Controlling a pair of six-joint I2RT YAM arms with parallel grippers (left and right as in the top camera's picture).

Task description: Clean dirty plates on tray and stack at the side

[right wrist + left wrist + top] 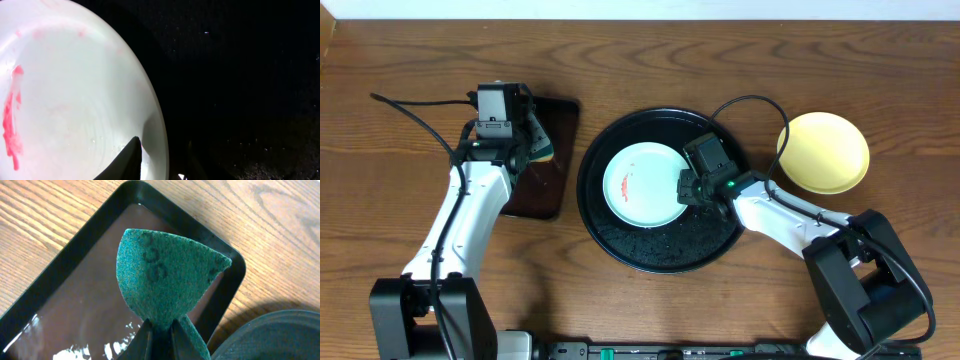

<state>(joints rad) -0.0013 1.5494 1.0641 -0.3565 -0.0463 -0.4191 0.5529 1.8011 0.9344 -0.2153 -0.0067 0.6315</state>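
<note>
A pale bluish-white plate [642, 185] with a red smear [11, 127] lies in the round black tray [670, 245]. My right gripper [682, 188] is part open at the plate's right rim. In the right wrist view, one finger sits on the plate [75, 90] and the other stands outside the rim, over the tray [240, 75]. The right gripper [160, 160] straddles that rim. A yellow plate [823, 152] rests on the table right of the tray. My left gripper [532, 140] is shut on a teal sponge [165, 270], pinched at its lower end by the gripper [160, 332].
A smaller dark rectangular tray [545, 190] holding a film of water [75, 310] lies under the left gripper, left of the round tray [275, 335]. Black cables trail from both arms across the wooden table.
</note>
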